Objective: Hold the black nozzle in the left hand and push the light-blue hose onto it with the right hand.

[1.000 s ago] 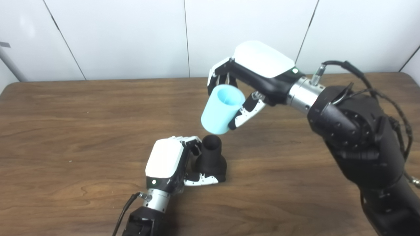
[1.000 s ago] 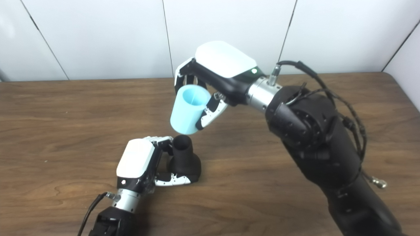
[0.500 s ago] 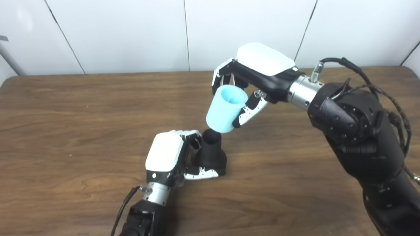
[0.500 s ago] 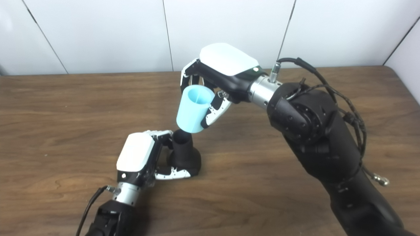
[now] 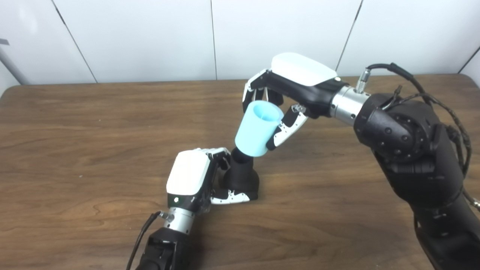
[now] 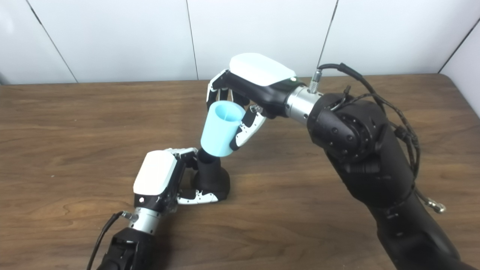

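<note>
left eye view: left hand [image 5: 192,179] is wrapped round the black nozzle [image 5: 242,177], which stands upright on the wood table [image 5: 75,131], near centre. fingers curl behind the neck and the thumb lies across the front of the base, so part of the base is hidden. right hand [image 5: 290,84] comes in from the far right and is clamped on the light-blue hose [image 5: 258,129], a short tapered sleeve tilted with its open top toward the far right. its lower end sits over the nozzle tip; the tip itself is partly covered, so can't tell how far it's on. right-hand fingers behind the hose are mostly hidden. right forearm is cut off at the bottom-right edge, left arm at the bottom edge.

right eye view: same setup, shifted left. hose [image 6: 222,128] lower rim meets the nozzle [image 6: 210,175] neck just right of the left hand [image 6: 156,180] fingertips; contact btwn fingertips & hose is unclear. right hand [image 6: 258,77] thumb lies along the hose's near-right side. inside of the hose shows only as pale blue, no detail.
</note>
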